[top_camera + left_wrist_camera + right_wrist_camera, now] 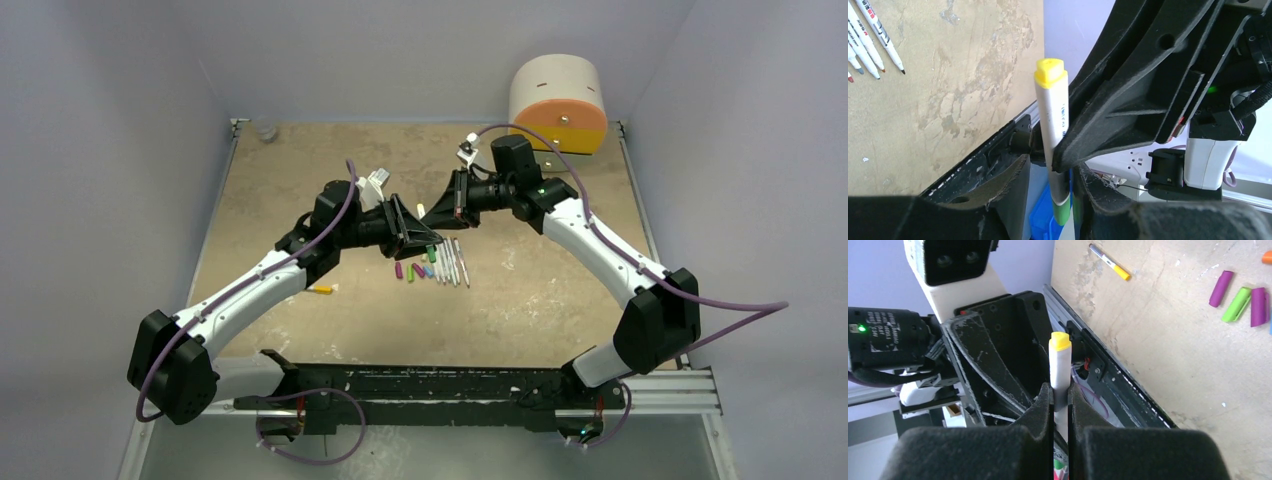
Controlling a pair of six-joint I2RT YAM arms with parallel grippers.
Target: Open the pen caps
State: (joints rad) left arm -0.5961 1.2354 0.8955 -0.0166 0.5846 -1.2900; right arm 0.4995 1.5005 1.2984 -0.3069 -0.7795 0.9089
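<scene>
The left arm (260, 285) reaches in from 7 o'clock and the right arm (600, 245) from 4 o'clock, elbows bent outward. Their wrists face each other above the middle of the table (560, 290). The right gripper (1060, 396) is clenched on a white pen (1059, 365), whose yellow end (1059, 340) sticks out beyond its fingers. The left gripper (1052, 169) is released, its fingers parted around the same barrel. Loose pen caps (415, 270) and a row of uncapped pens (452, 263) lie at 6 o'clock of the grippers. Another pen (322, 289) lies at 8 o'clock.
</scene>
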